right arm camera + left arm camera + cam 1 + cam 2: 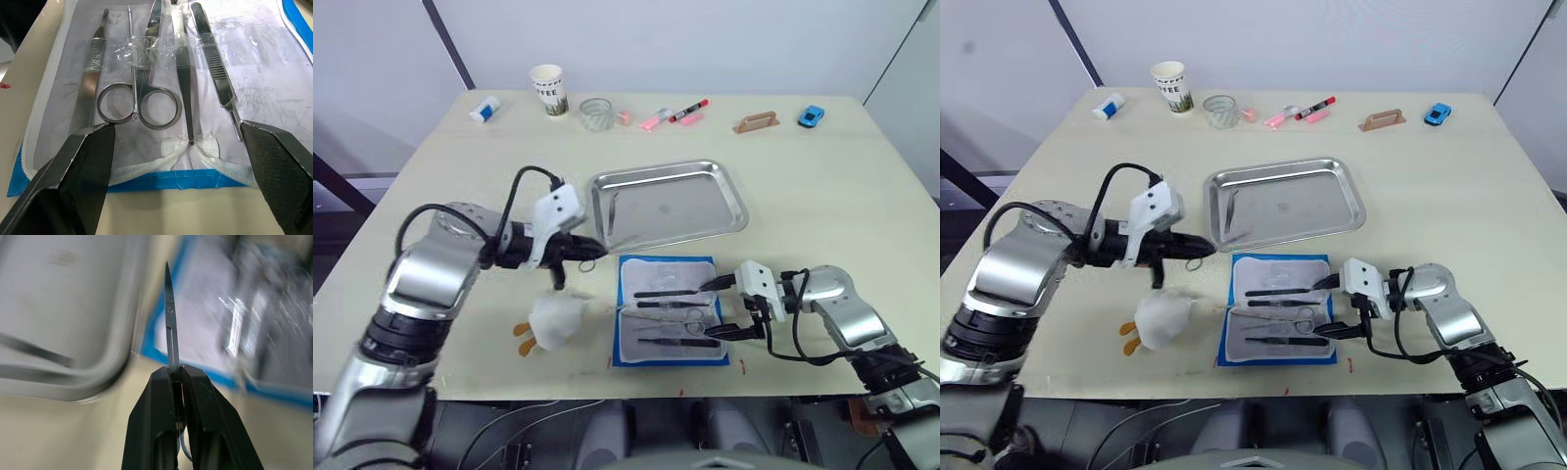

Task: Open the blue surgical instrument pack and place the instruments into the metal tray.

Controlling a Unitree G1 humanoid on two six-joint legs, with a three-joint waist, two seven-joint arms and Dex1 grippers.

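Nearest the viewer, the right gripper (732, 308) stands wide open at the right edge of the opened blue surgical instrument pack (670, 309), while the left gripper (586, 254), clamped on scissors (170, 323) pointing right, sits nearer the metal tray (667, 203), just left of its near-left corner.

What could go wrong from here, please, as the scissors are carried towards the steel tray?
The left hand pinches the thin silvery scissors only near the handles, so they might pivot or slip before reaching the shiny rectangular steel tray.

A slim instrument already lies in the tray; a careless drop could knock it.

The right hand, open at the edge of the open blue instrument pack, could drag it.
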